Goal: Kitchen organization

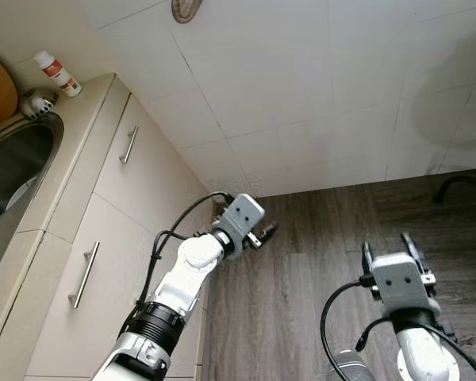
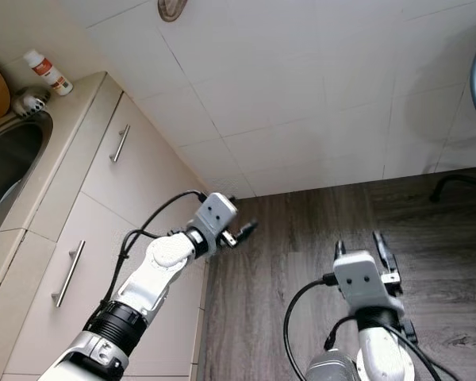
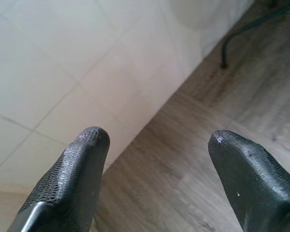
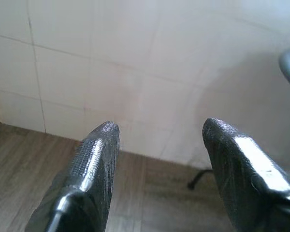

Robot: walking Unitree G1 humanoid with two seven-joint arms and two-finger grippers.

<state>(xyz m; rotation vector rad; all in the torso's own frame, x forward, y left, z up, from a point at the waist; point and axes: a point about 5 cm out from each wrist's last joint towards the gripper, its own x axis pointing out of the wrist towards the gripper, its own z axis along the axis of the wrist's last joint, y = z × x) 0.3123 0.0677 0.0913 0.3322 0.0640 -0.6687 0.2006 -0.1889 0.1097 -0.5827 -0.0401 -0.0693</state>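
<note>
Right gripper raised, left gripper outstretched

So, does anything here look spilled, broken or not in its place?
Nothing stands out. The white bottle stands upright on the counter behind the sink, and the cabinet drawers are closed. The left gripper and right gripper are open and hold nothing.

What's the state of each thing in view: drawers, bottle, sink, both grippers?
Beige cabinet drawers with steel bar handles: shut.
White bottle with orange label: upright on the counter, capped.
Steel sink: no water seen.
Left gripper: open, holding nothing, held over the wood floor.
Right gripper: open, holding nothing, aimed at the tiled wall.
</note>
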